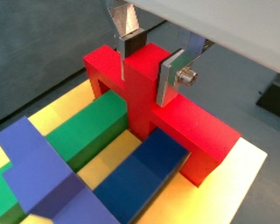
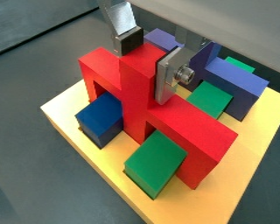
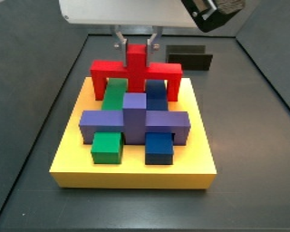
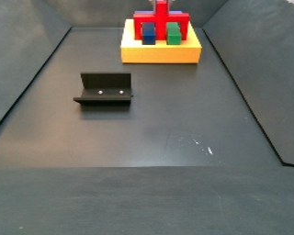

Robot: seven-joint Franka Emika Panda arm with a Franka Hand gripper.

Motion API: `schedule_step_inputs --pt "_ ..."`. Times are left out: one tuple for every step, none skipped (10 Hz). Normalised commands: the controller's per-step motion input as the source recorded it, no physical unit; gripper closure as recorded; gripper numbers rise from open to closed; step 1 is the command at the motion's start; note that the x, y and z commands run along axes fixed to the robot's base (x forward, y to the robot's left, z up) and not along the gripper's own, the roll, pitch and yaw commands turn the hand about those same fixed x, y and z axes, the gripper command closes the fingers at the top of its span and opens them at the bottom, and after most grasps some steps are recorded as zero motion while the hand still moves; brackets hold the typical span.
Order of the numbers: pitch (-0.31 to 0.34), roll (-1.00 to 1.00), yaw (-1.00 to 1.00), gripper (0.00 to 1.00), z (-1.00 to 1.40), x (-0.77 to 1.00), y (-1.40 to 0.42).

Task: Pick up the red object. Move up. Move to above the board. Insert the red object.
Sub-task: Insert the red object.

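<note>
Claw [image 3: 137,40] above board [image 3: 75,154] (dark floor [image 4: 137,128]).

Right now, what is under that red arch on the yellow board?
Green block and blue block pass under the red object, held by the gripper, on the board. Whether its legs sit in slots is hidden.

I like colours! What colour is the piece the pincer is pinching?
Bright red. The pincer grips the red object over the board, clearest in this wrist view.

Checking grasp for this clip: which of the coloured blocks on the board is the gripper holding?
The red object: the gripper is shut on its upright stub; the green, blue and purple blocks sit untouched.
</note>
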Motion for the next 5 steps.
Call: schedule_step_inputs --pt "-0.034 -0.01 -0.18 1.00 -0.27 0.00 0.00" --pt "-0.023 0.00 -0.09 1.00 -0.32 0.00 0.06" --pt "-0.074 0.00 0.00 1.00 -0.46 -0.07 0.10" --pt "-0.066 -0.02 0.02 1.00 -0.60 0.03 0.02" --pt "0.000 0.00 -0.05 1.00 -0.55 0.41 -0.03"
